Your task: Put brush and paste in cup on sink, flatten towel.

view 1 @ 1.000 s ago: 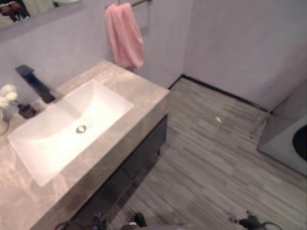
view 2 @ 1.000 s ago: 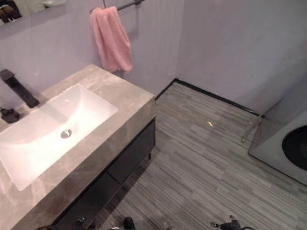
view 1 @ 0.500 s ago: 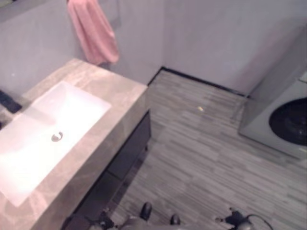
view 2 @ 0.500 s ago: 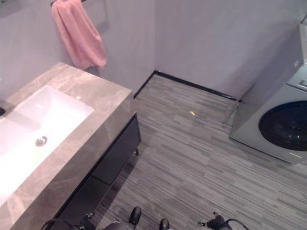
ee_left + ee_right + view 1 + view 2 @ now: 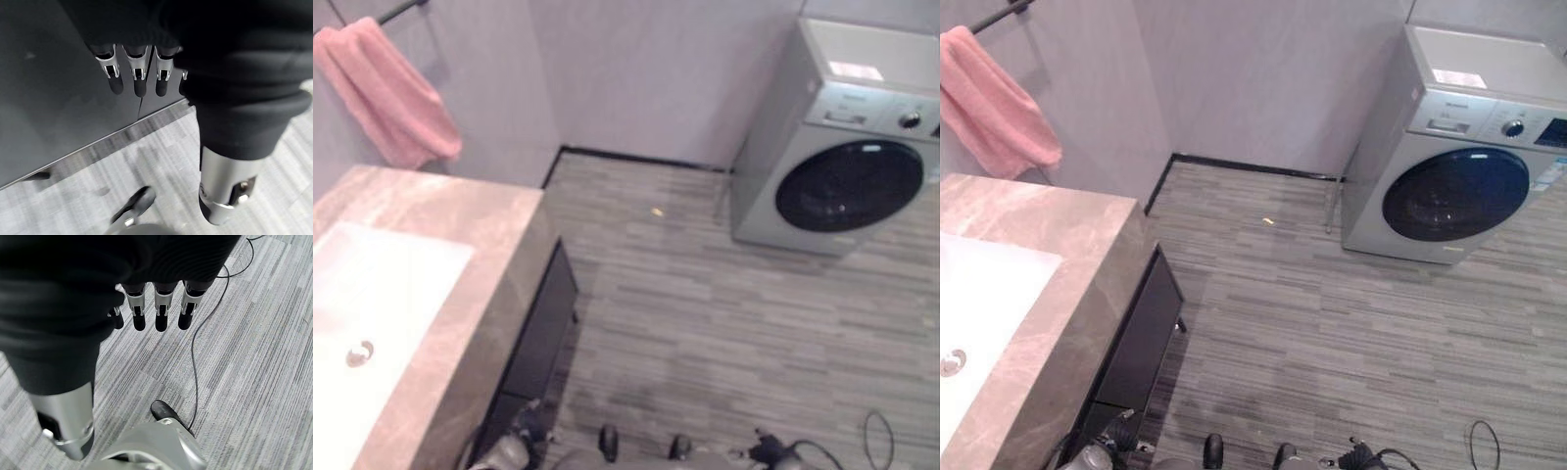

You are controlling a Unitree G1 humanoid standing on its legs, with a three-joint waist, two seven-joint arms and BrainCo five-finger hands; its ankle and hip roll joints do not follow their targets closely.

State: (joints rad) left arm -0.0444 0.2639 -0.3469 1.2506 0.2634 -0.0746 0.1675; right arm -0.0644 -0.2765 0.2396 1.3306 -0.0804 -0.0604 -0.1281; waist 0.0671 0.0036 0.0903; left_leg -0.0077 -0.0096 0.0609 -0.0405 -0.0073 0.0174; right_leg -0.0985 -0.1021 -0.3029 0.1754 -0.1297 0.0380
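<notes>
A pink towel (image 5: 391, 98) hangs bunched over a dark rail on the wall at the upper left, above the far end of the stone counter (image 5: 484, 245). The white sink basin (image 5: 372, 304) is set into that counter at the left edge, with its drain (image 5: 358, 353) showing. My left hand (image 5: 138, 81) hangs down beside the dark cabinet front (image 5: 54, 98), fingers straight and holding nothing. My right hand (image 5: 160, 313) hangs over the striped floor, fingers straight and empty.
A grey front-loading washing machine (image 5: 842, 147) stands against the back wall at the right. The dark cabinet (image 5: 538, 333) sits under the counter. Grey striped floor (image 5: 1351, 333) lies between them, with a small yellowish scrap (image 5: 657, 211) on it.
The whole picture has swung to the right: the tap and most of the sink have slid out at the left, and the washing machine has come into view. The things themselves have not moved.
</notes>
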